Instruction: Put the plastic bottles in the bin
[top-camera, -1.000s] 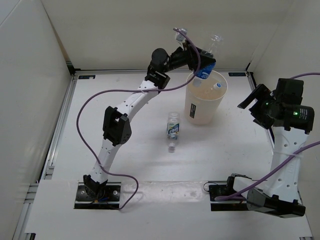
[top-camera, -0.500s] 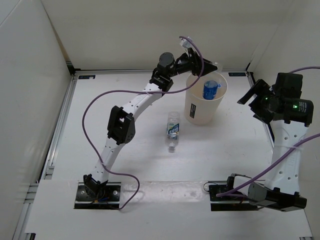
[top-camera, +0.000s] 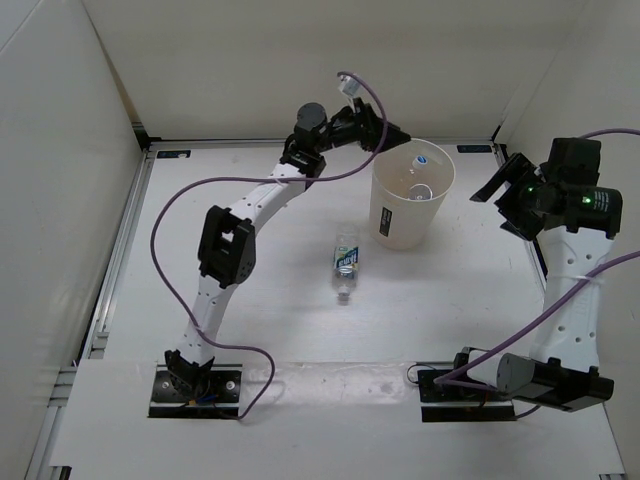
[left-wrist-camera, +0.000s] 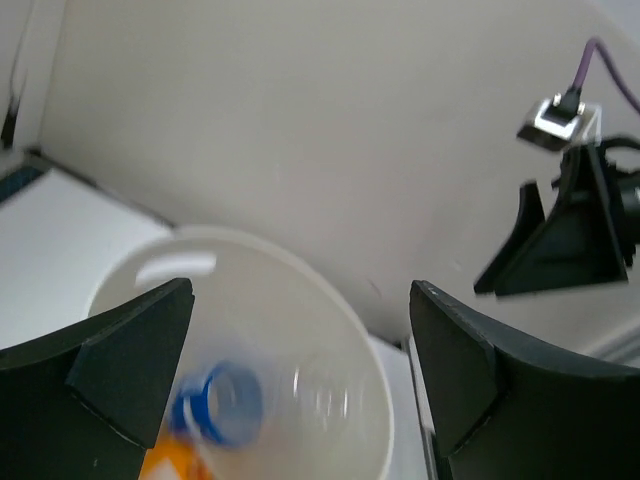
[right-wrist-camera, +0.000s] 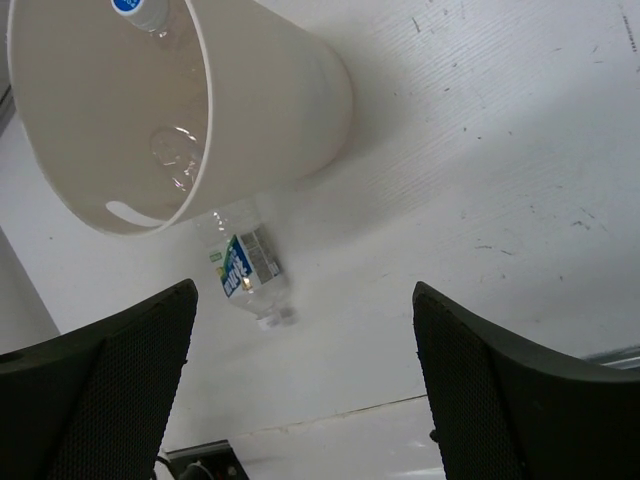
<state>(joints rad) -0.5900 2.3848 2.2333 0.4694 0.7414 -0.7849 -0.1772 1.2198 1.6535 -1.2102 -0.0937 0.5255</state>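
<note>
Left gripper (top-camera: 396, 135): raised over the far-left rim of the bin, not touching it. The jaws stand wide apart with nothing between them. In the left wrist view (left-wrist-camera: 300, 300) the mouth of the bin shows through the gap.

Right gripper (top-camera: 500, 180): held in the air to the right of the bin, well apart from it and turned toward it. The jaws are spread wide and grip nothing (right-wrist-camera: 303, 290).

Bin (top-camera: 410, 215): stands upright on the table (top-camera: 250, 300), in the far half and right of centre, with its mouth facing up.

Blue-labelled bottle (top-camera: 421, 160): inside the bin, against the far wall. It is blurred in the left wrist view (left-wrist-camera: 222, 405).

Clear bottle (top-camera: 420, 190): inside the bin, toward the middle, just beside the blue-labelled bottle.

Orange bottle (left-wrist-camera: 165, 462): inside the bin. Only a corner shows at the bottom edge of the left wrist view, next to the blue-labelled bottle.

Loose bottle (top-camera: 345, 262): clear with a blue label, lying on its side on the table. It is left of the bin and nearer the arm bases, close to the bin's base but apart from it. The cap end points toward the near edge. No gripper touches it.
</note>
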